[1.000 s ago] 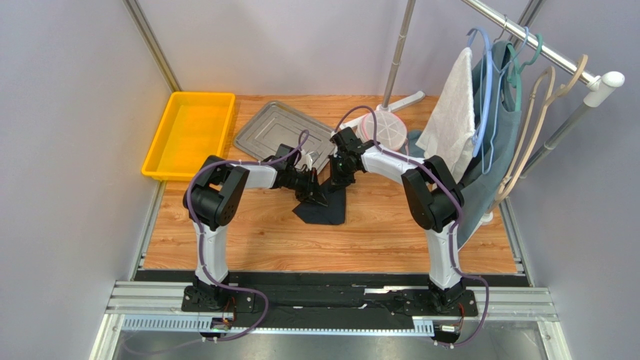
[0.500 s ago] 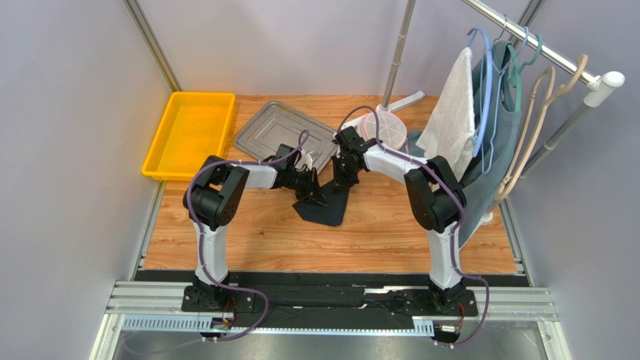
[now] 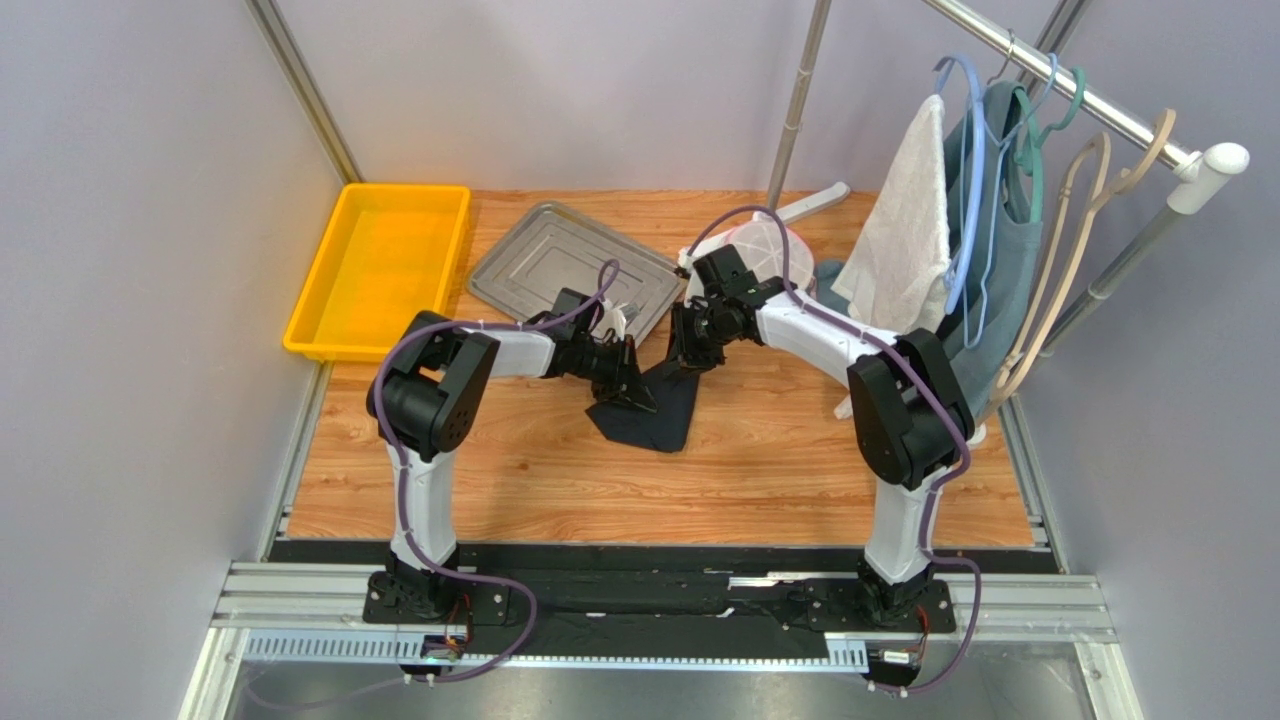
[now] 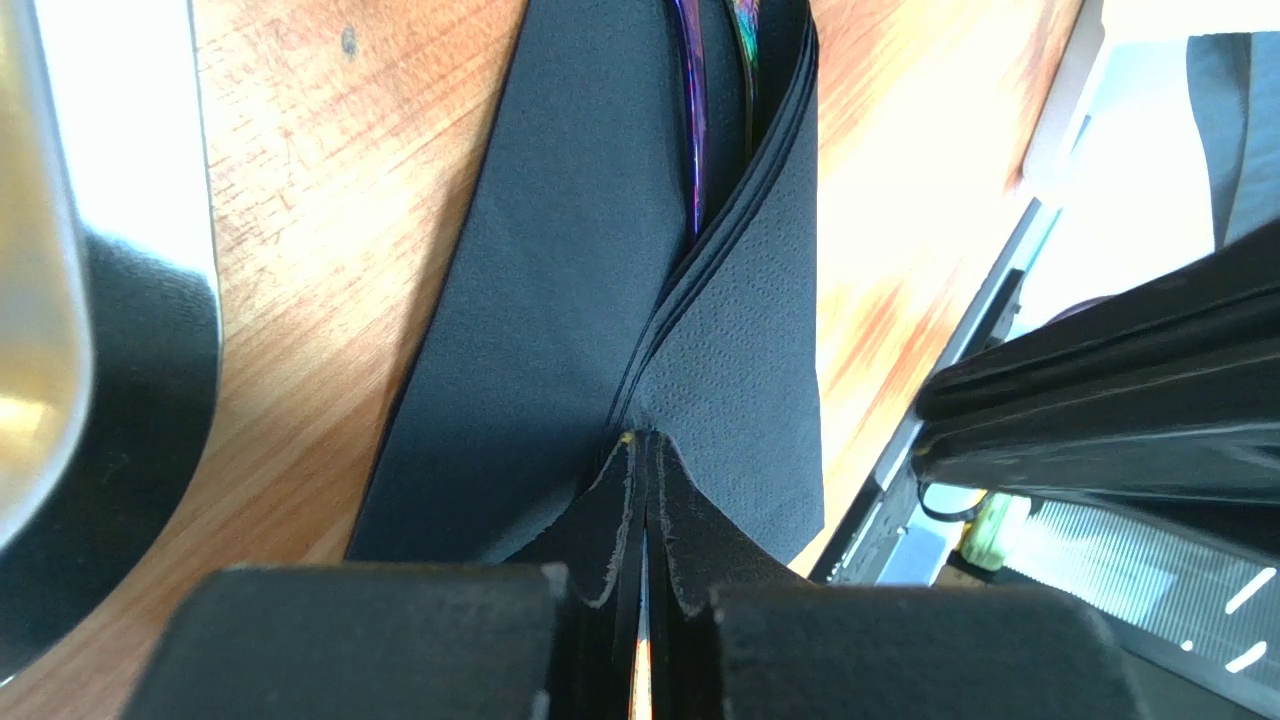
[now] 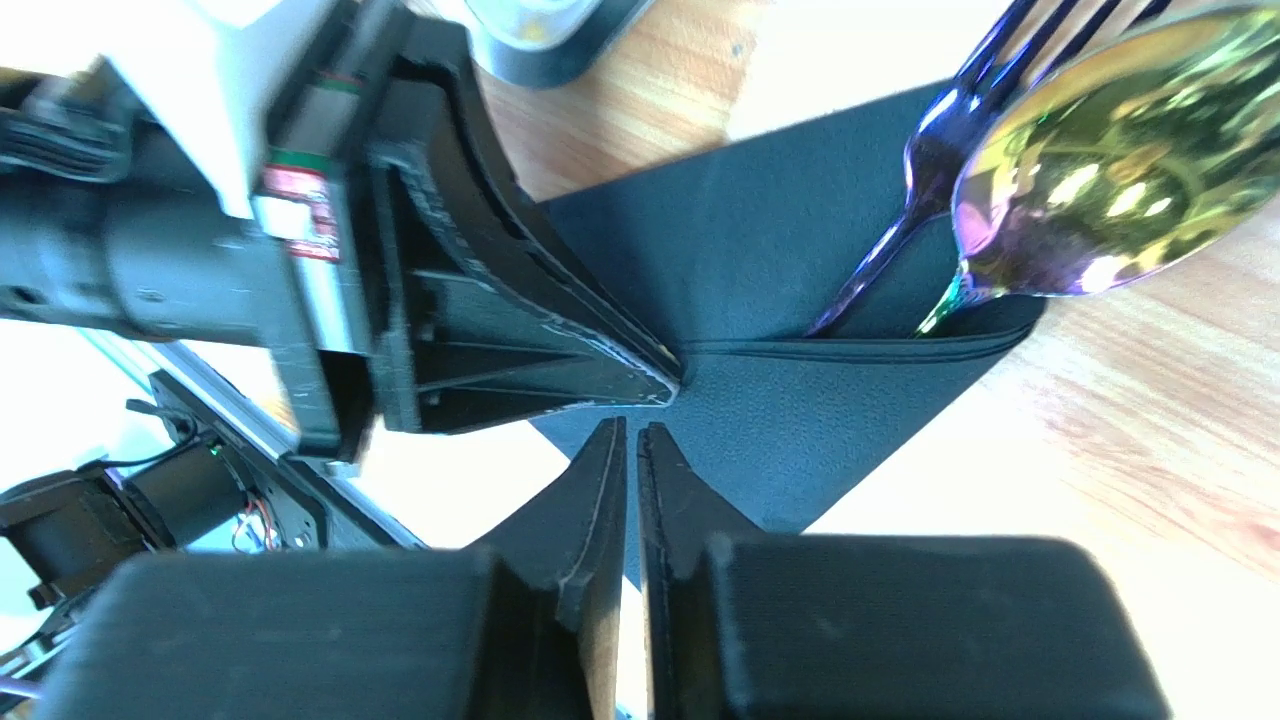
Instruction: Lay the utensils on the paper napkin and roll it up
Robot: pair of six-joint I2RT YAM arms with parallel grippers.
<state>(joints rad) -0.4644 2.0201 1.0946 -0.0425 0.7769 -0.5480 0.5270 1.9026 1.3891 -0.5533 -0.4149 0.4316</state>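
- Along the near edge of the counter [image 3: 496,480], a wood-grain top, two black-and-white arms rise from a dark rail and bend inward toward each other.
- Mid-counter lies the paper napkin [image 3: 657,416]. It is matte black and finely embossed, folded into a long wedge of several thin layers.
- The left jaws are fully closed. They pinch the napkin's folded edge, where the layers run together at their dark, tapered fingertips [image 4: 601,518].
- The right jaws hover above the napkin, apart from the left jaws. Only a hairline slit shows between them, and they do not grip the sheet.
- The utensils are tucked inside the fold, their slim handles running under the flap.
- The fork [image 5: 932,158] is thin and glossy purple. The spoon [image 5: 1112,165] has a mirror-bright gold bowl with an iridescent sheen.
- Both heads stick out past the napkin's edge, just beyond the right jaws' tips.
- A small red-and-green sticker [image 5: 296,195] sits on the left jaws' housing. Its print is too blurred to read.
- Farther back lies a shallow grey metal tray [image 3: 559,258] with rounded corners.
- Left of the tray is a yellow plastic bin [image 3: 376,263].
- At the far right, a nubbly white towel [image 3: 906,225] hangs from a rail among coat hangers.
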